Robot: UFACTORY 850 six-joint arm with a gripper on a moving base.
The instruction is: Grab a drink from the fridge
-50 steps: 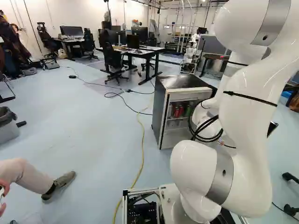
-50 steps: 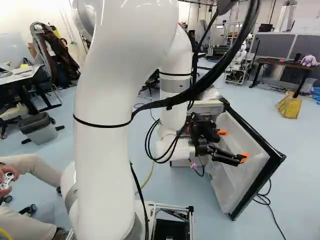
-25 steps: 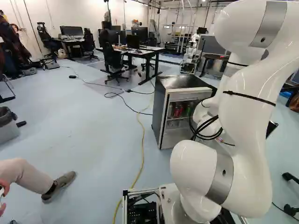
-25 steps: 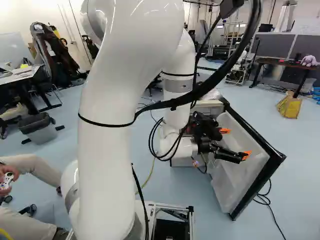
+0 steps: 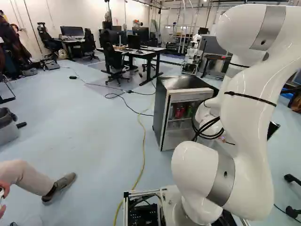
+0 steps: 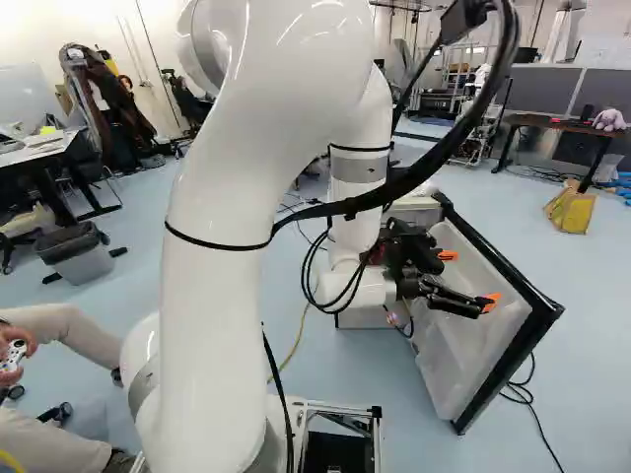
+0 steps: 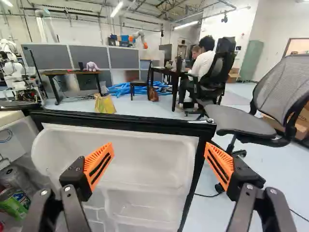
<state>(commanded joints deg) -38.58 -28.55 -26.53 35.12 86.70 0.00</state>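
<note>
- The white arm [image 6: 222,305] is rising from its base joint and bending down toward the fridge's open side, with black cables looping along it.
- The fridge [image 5: 162,106] is standing ahead of the base, showing its dark side wall and shiny black top in the left base view, partly behind the arm.
- The fridge door [image 6: 463,330] is hanging open at the right of the fridge in the right base view, its black edge framing pale molded bins.
- A grey bin [image 6: 84,264] is standing at the left of the right base view.
- A yellow bag [image 6: 570,209] is resting on the floor beyond the door.
- The black gripper [image 6: 469,279] is reaching in front of the door's inner side.
- Its two fingers are spreading wide apart, released and grasping nothing; in the wrist view their orange pads [image 7: 99,165] are angling inward, with the door's bins showing between and ahead of them.
- The drink cans [image 5: 180,112], red and green among them, are sitting inside the fridge on a rack; in the wrist view they are showing beside one finger, on the side away from the other, clear of both pads.
</note>
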